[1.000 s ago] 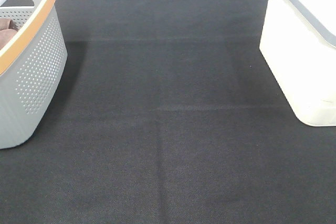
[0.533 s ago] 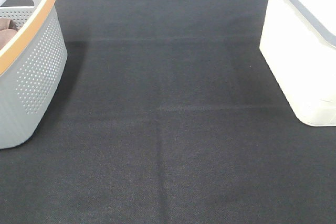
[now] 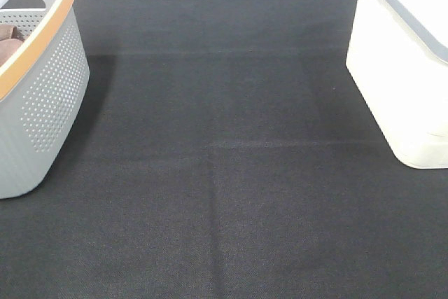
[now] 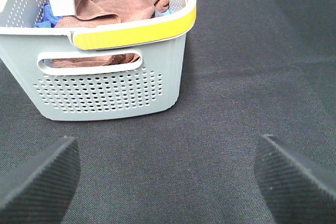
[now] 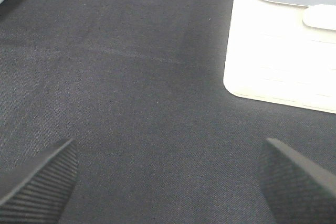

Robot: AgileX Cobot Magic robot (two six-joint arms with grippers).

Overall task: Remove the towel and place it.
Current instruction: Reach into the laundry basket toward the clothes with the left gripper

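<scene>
The reddish-brown towel (image 4: pixel 102 1) lies bunched in the grey perforated basket (image 4: pixel 105 90), with its small white tag (image 4: pixel 63 7) showing near the rim. A sliver of it shows in the high view (image 3: pixel 7 41) inside the basket (image 3: pixel 42 96) at the far left. I cannot tell it apart from any darker brown cloth. My left gripper (image 4: pixel 168 182) is open and empty, low over the mat in front of the basket's handle end. My right gripper (image 5: pixel 168 182) is open and empty over the mat, short of the white bin (image 5: pixel 283 56). Neither gripper shows in the high view.
A blue cloth (image 4: pixel 47 17) lies under the brown one in the basket. The basket has a yellow-orange rim (image 4: pixel 136 30). A white bin with a grey rim (image 3: pixel 406 54) stands at the right. A black mat (image 3: pixel 224 173) covers the table between them.
</scene>
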